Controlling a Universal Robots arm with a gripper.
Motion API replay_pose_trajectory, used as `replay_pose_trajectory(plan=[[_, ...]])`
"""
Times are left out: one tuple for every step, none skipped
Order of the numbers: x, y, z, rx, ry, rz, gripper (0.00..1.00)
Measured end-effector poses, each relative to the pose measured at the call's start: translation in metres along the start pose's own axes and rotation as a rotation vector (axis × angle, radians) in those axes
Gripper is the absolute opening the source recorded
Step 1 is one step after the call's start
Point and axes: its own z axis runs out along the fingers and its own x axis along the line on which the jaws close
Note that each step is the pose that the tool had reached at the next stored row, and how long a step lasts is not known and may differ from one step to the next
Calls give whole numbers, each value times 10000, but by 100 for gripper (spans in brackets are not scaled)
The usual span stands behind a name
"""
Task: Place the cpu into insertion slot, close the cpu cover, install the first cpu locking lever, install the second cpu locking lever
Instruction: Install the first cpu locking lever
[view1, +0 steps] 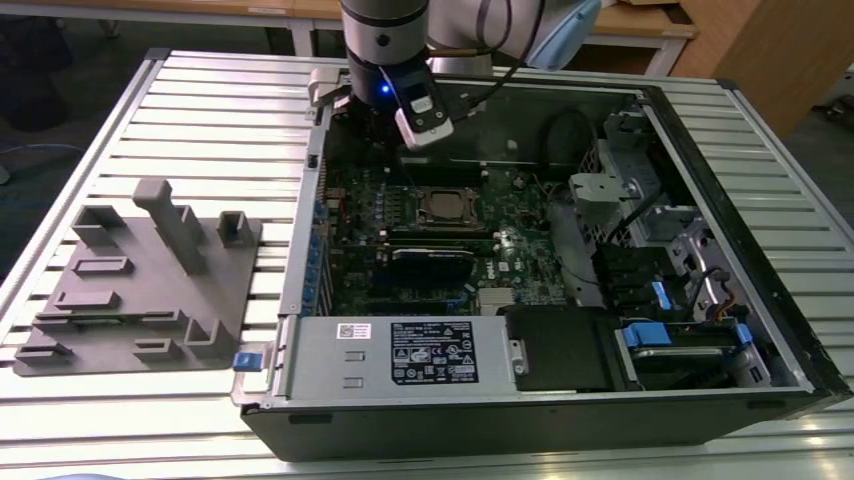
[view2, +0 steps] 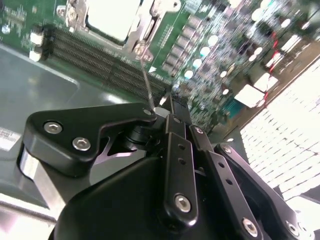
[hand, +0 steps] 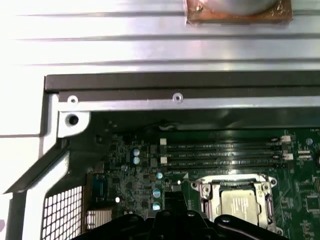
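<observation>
Jaws: they hang low inside the computer case (view1: 534, 420), over the far part of the green board (view1: 360, 260) as the exterior view shows it. They are shut.
Cpu (view1: 447, 207): it sits in the insertion slot (view1: 422, 209) in the middle of the board, a little nearer than the jaws.
Cpu cover (hand: 206, 194): the silver frame looks like it lies flat around the cpu.
Thin lever (view2: 146, 80): a wire rod stands up from beside the slot. Its top end is right at the jaws in the second wrist view. I cannot tell if it is held.
Grey holder (view1: 134, 280): it rests on the tabletop (view1: 200, 110), on the exterior view's left, close beside the case.
Slip: I think the springy rod could pop away from the jaws and snap back.
Bend: a push the wrong way might bend the rod.
Scrape: the jaws are low, so they could bump the small parts on the board.
Cover: if it is not fully flat, pressing down could hurt the cpu.
</observation>
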Motion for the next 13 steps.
replay_pose_trajectory(plan=[[0, 0, 0, -30, 1, 1, 11], [0, 0, 0, -31, 0, 2, 11], [1, 0, 0, -32, 0, 2, 11], [6, -1, 1, -33, 0, 2, 11], [16, -2, 1, -33, 1, 1, 11], [30, -3, 1, -31, 1, 1, 11], [41, -3, 2, -32, 1, 1, 11], [46, -4, 4, -32, 0, 1, 11], [49, -6, 14, -33, 0, 1, 11], [51, -9, 26, -32, 1, 0, 11], [53, -12, 40, -32, 1, 1, 11], [55, -14, 51, -32, 1, 1, 11], [56, -16, 60, -32, 1, 1, 11]])
